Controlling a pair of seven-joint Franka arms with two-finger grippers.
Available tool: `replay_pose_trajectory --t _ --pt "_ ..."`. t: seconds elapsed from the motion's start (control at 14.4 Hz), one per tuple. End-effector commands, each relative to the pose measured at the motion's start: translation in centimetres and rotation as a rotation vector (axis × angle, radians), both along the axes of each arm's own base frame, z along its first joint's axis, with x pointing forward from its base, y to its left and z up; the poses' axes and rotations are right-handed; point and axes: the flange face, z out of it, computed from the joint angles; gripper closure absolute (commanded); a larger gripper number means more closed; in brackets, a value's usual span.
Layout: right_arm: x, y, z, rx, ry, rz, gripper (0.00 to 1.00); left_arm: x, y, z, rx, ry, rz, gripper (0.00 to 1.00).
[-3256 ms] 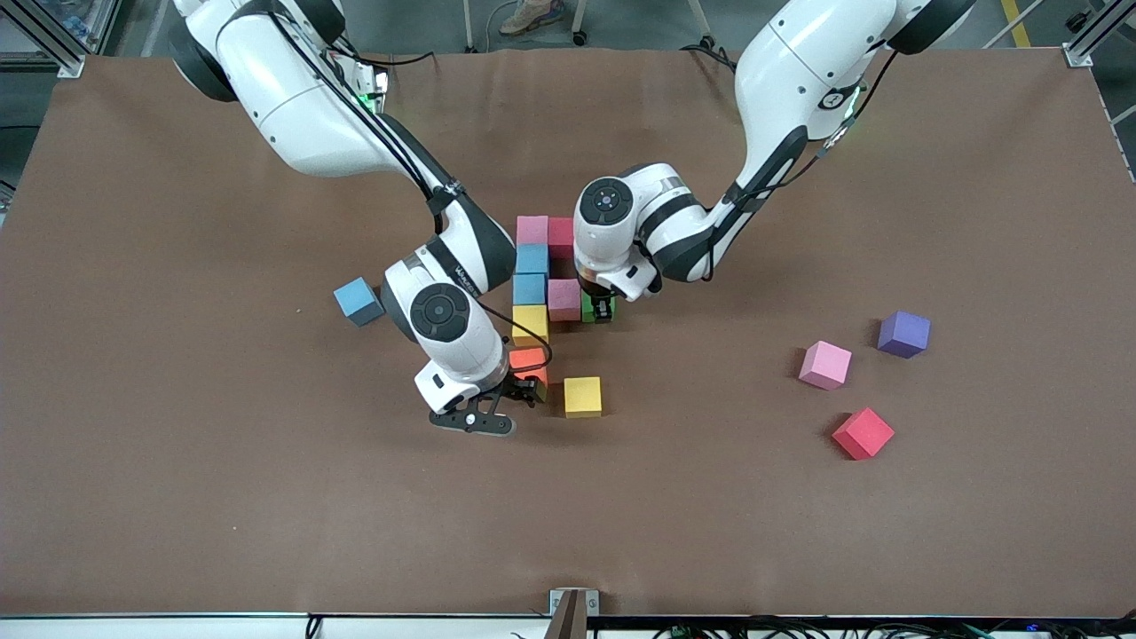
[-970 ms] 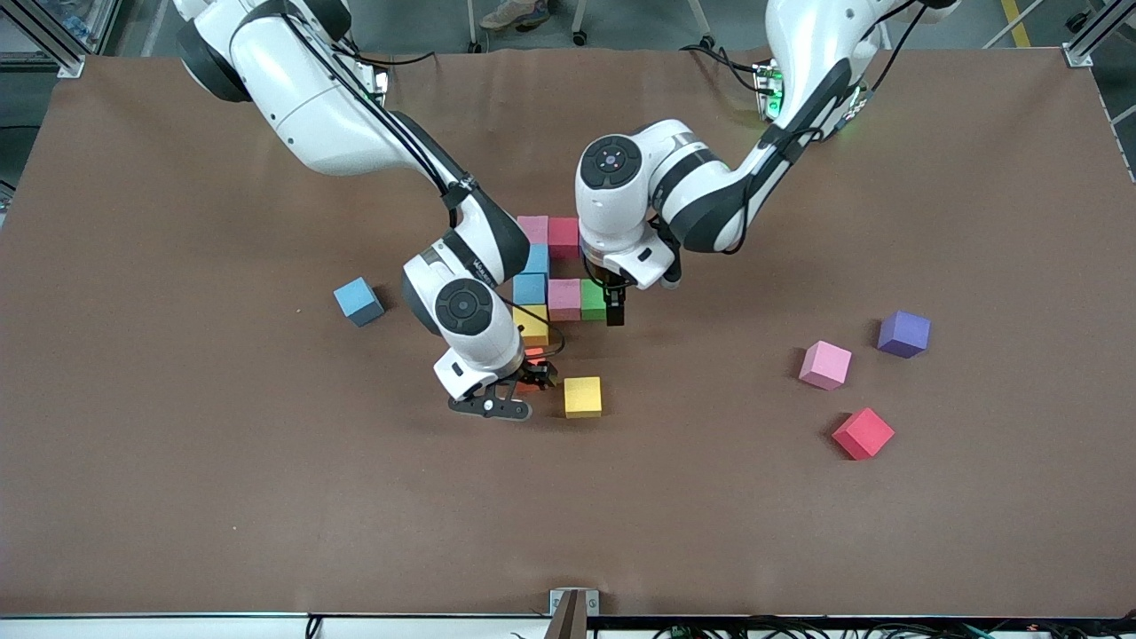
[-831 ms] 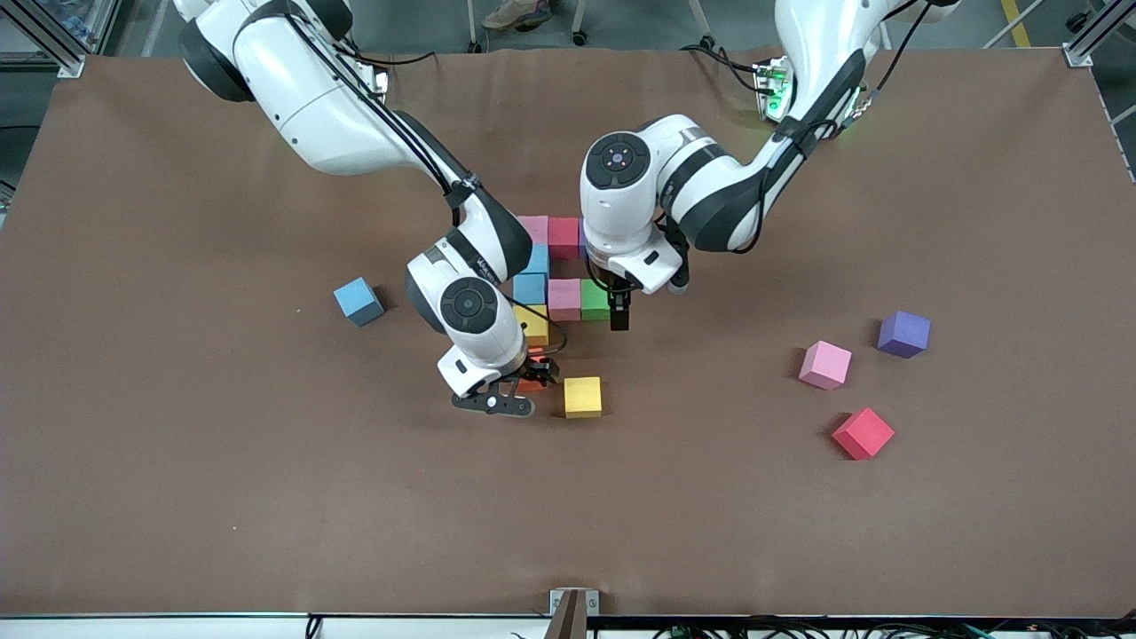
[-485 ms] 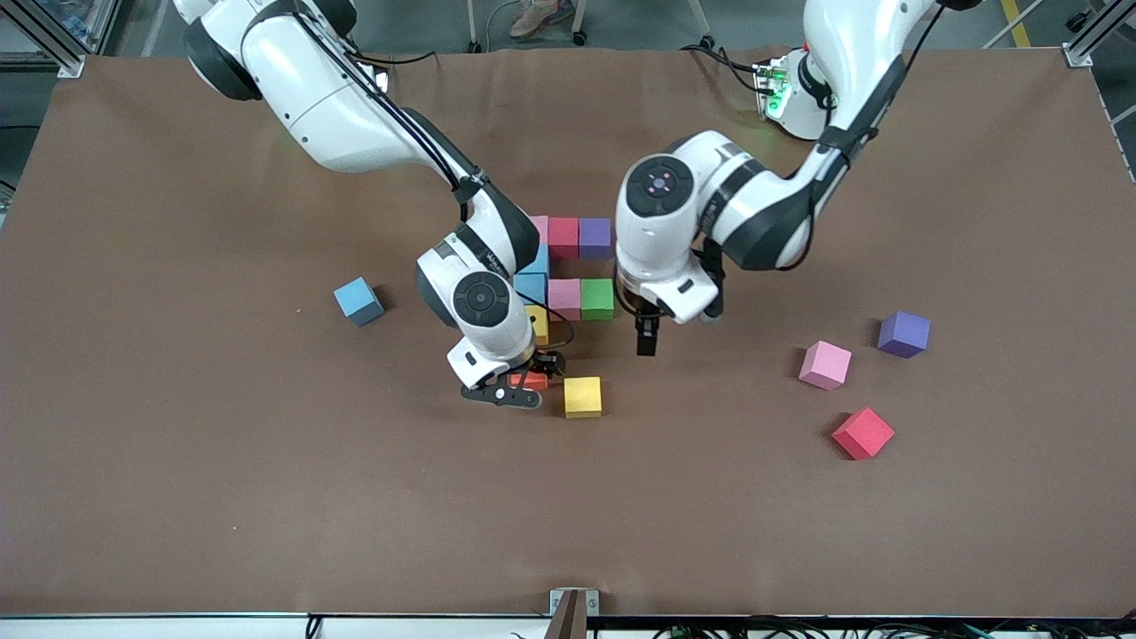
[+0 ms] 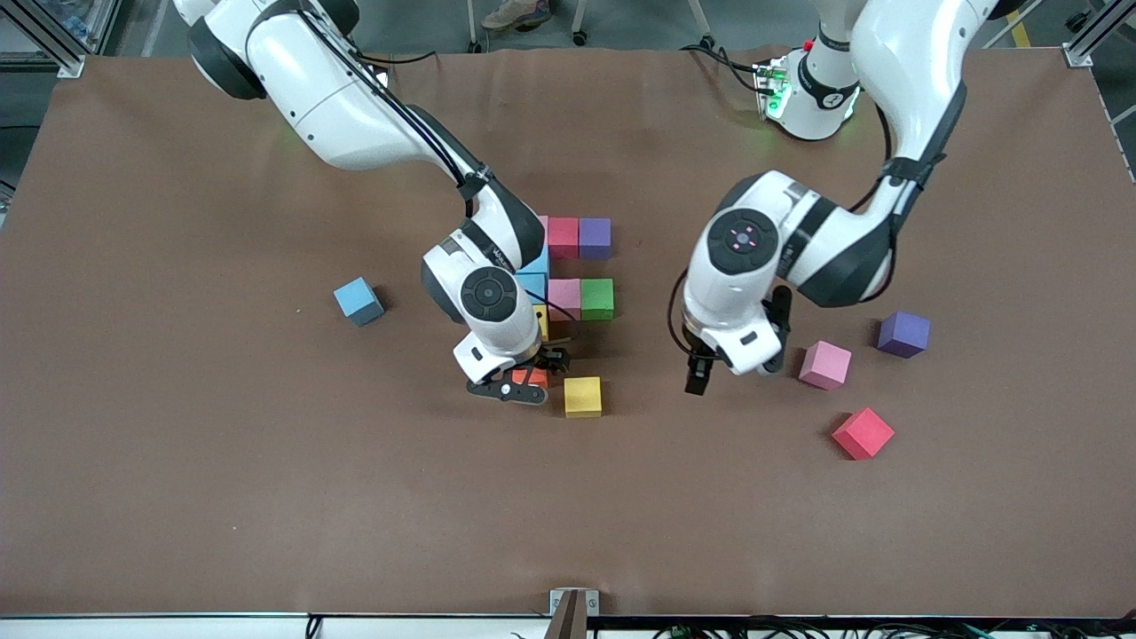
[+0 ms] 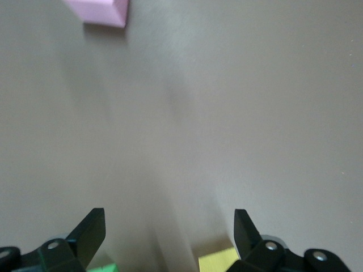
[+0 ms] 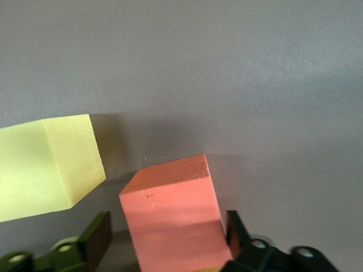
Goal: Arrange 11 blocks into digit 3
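The part-built digit 3 stands mid-table: red (image 5: 563, 237), purple (image 5: 595, 237), pink (image 5: 564, 297) and green (image 5: 597, 298) blocks show, and my right arm hides most of the column beside them. At the column's near end an orange block (image 5: 524, 377) (image 7: 170, 215) sits between the fingers of my right gripper (image 5: 531, 378) (image 7: 164, 238). One finger touches it and the other stands a little off. A loose yellow block (image 5: 582, 396) (image 7: 45, 167) lies beside it. My left gripper (image 5: 697, 382) (image 6: 170, 238) hangs wide open over bare table.
Loose blocks lie toward the left arm's end of the table: pink (image 5: 824, 365) (image 6: 96, 11), purple (image 5: 903, 334) and red (image 5: 862, 433). A single blue block (image 5: 358, 301) rests toward the right arm's end. The brown mat (image 5: 266, 497) covers the whole table.
My left gripper has left the green block and swung out toward the loose pink block. My right gripper's fingers have narrowed around the orange block.
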Motion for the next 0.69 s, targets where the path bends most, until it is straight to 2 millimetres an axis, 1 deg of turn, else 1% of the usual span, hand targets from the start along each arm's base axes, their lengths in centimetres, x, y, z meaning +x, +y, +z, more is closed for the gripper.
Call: replay_pose_trajectory --t 0.0,0.07,0.14,0.21,0.28,0.35,0.42,0.55,0.62 --pt "-0.2 0.1 0.0 -0.004 -0.009 -0.01 0.57 1.5 0.5 -0.2 -0.013 0.022 -0.152 0.0" --pt "-0.1 0.0 0.0 -0.005 -0.006 -0.01 0.71 1.5 0.6 -0.4 -0.013 0.03 -0.214 0.0" --pt "-0.2 0.0 -0.1 -0.007 -0.002 -0.009 0.82 2.1 1.8 -0.6 -0.005 0.032 -0.237 0.0" --pt "-0.2 -0.1 -0.1 -0.01 0.0 -0.011 0.88 3.0 3.7 -0.7 -0.001 0.035 -0.225 0.0" --pt "-0.4 -0.1 -0.1 -0.014 0.006 -0.011 0.89 3.6 5.1 -0.8 0.0 0.037 -0.239 0.0" --pt "-0.5 -0.1 -0.2 -0.022 0.016 -0.009 0.89 3.7 5.5 -0.9 0.004 0.043 -0.289 0.0" --pt "-0.6 -0.1 0.0 -0.026 0.019 -0.009 0.89 3.8 5.9 -1.0 0.006 0.048 -0.339 0.0" --pt "-0.8 0.0 0.2 -0.034 0.028 -0.004 0.89 4.2 6.5 -2.1 0.011 0.063 -0.406 0.0" --pt "-1.1 0.0 -0.1 -0.038 0.032 0.002 0.89 4.1 6.2 -2.4 0.007 0.067 -0.431 0.0"
